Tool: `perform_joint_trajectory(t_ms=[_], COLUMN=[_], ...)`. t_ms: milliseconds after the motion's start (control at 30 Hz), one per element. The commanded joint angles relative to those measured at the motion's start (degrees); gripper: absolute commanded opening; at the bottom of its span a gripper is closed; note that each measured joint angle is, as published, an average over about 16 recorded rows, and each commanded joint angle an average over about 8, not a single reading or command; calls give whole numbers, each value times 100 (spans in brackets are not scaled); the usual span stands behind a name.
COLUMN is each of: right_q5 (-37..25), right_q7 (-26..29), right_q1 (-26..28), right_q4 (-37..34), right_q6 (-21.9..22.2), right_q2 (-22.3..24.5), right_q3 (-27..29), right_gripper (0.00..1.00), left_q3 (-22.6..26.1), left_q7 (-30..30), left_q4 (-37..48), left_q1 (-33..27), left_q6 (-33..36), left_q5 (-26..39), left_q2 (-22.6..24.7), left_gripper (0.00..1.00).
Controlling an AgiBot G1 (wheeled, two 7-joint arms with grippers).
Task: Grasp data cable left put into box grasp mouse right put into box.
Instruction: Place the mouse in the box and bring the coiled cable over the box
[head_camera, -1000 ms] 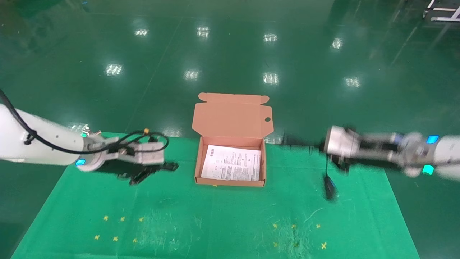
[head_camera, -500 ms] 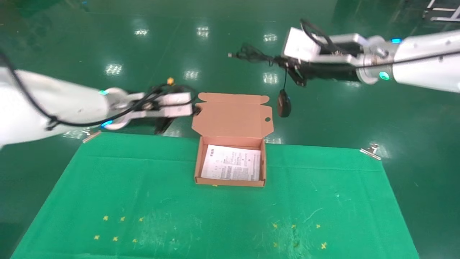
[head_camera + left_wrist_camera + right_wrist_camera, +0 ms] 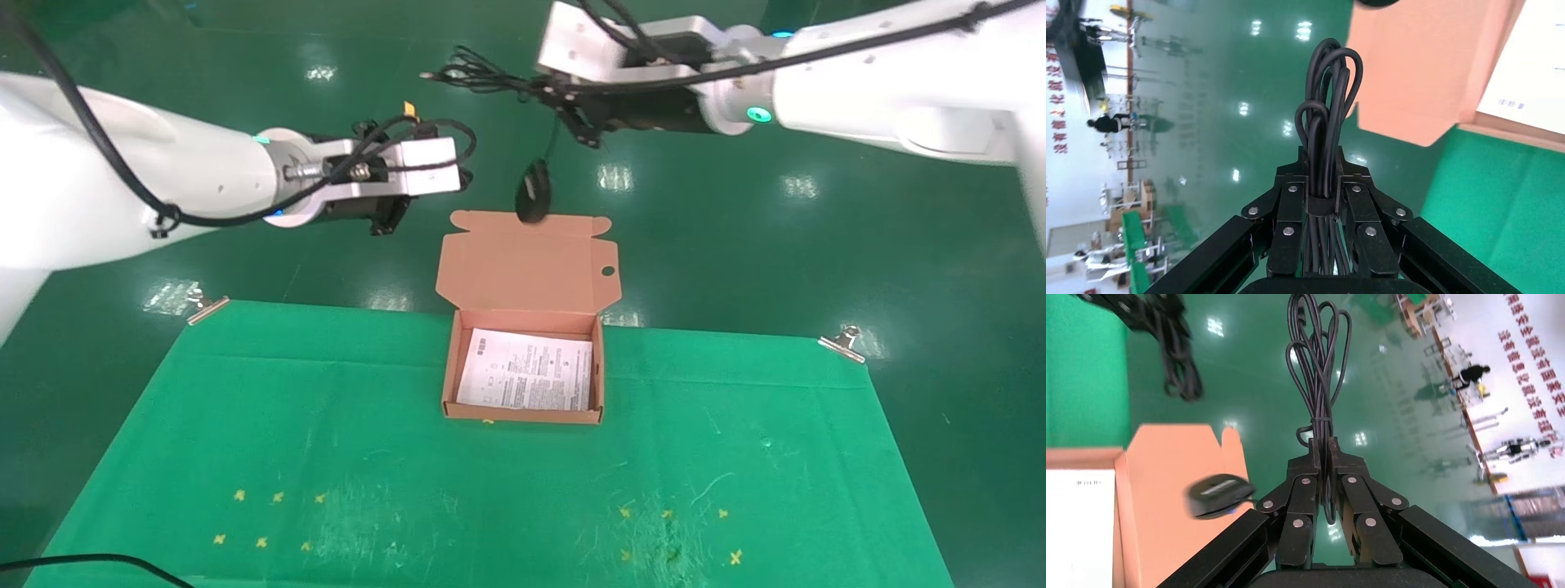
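Above the green mat (image 3: pixel 507 490), right hand (image 3: pixel 564 110) pinches the cord; mouse (image 3: pixel 533 189) dangles below it.

I have both arms raised and reaching inward; my left gripper (image 3: pixel 1322 184) is clamped shut around what it carries, and my right gripper (image 3: pixel 1322 454) is pinched closed too

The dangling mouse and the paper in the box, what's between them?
Only the box's upright flap lid; head view shows the mouse hanging at its top edge, paper below.
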Motion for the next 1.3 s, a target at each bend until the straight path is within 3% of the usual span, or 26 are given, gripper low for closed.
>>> perform_joint_trajectory(t_ms=[33,267,667,967,1300], right_q5=[81,289,308,226,547], right_q7=[-146,-433,-331,-322,-211], right_q1=[76,132,-347,-658,-1052], right_q4=[-154,-252,33,-37,-56], right_q6=[6,3,-84,149,273], right_q2=[-113,-221,-197,-302,-357], right_q3=[25,63,-147,-462,-1026], right_gripper=[0,0,0,0,0], left_q3=[0,-5,85,129,209], left_q7=[-36,-100,-580,-964,-1232], left_q4=[48,58,-389,-653,-986], left_q1=[-52,-56,201,294,387], left_q6=[-6,-17,332,850,1408], left_q5=[73,150,797,1230,1562], left_q2=[41,53,-219,-452,-647], left_gripper=[0,0,0,0,0])
